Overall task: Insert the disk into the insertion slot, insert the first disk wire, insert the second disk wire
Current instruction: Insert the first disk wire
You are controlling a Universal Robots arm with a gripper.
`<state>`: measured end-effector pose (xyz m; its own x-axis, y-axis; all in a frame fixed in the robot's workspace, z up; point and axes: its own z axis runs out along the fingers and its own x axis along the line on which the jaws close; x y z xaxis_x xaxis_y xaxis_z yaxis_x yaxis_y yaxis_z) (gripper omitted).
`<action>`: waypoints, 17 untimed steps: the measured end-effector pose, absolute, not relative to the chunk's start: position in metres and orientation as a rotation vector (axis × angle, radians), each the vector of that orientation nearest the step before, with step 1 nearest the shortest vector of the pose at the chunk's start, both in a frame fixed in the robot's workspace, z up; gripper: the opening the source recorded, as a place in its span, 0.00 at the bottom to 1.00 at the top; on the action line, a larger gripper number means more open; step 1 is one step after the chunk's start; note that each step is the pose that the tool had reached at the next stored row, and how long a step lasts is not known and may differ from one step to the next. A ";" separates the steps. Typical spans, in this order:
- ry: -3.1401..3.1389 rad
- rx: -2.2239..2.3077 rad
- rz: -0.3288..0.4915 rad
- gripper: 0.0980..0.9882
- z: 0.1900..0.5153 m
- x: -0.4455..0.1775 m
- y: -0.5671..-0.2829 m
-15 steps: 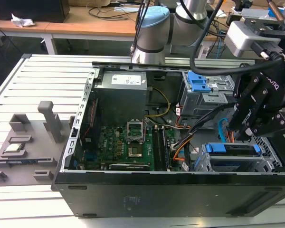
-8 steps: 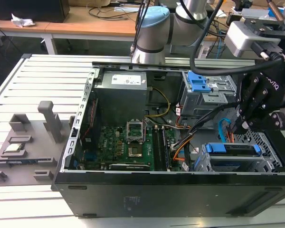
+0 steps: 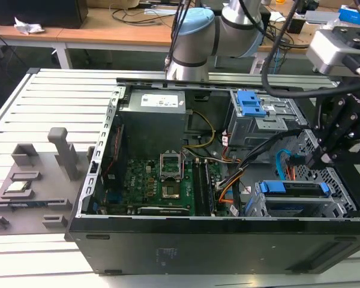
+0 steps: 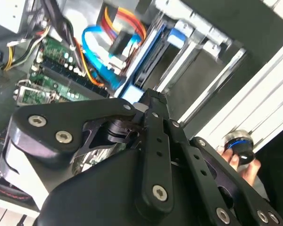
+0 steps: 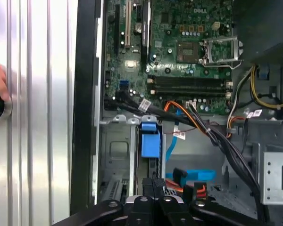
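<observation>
Disk (image 3: 294, 188) sat in the insertion slot (image 3: 335, 198), lower right of the exterior view, w/ the blue carrier ends showing either side. End effector (image 3: 320, 159) hung just above the disk, right of frame, inside the open PC case (image 3: 168, 240). Near the disk, but contact couldn't be told. In the first wrist view the end effector (image 5: 153, 184) was clenched, fingers pressed tog.; couldn't tell if anything was pinched. Carrier's blue end (image 5: 149, 143) lay just ahead of the tips. Blue cable (image 3: 280, 165) and orange cable (image 3: 291, 172) ran beside the end effector, betw. it and the motherboard (image 3: 162, 180). Grey cage w/ blue tab (image 3: 252, 105) was upper right, well apart.
</observation>
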<state>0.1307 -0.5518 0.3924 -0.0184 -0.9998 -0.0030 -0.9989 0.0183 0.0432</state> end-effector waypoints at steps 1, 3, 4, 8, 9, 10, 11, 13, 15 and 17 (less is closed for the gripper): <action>-2.221 2.180 -0.051 0.01 0.392 0.135 -0.551; -2.218 2.178 -0.047 0.01 0.391 0.146 -0.543; -2.216 2.175 -0.043 0.01 0.390 0.151 -0.535; -2.210 2.169 -0.030 0.01 0.384 0.152 -0.518; -2.209 2.168 -0.028 0.01 0.382 0.152 -0.515; -2.209 2.168 -0.028 0.01 0.380 0.152 -0.513; -2.209 2.168 -0.028 0.01 0.378 0.152 -0.511; -2.209 2.168 -0.028 0.01 0.374 0.152 -0.509; -2.209 2.168 -0.028 0.01 0.370 0.151 -0.506; -2.209 2.168 -0.027 0.01 0.369 0.151 -0.506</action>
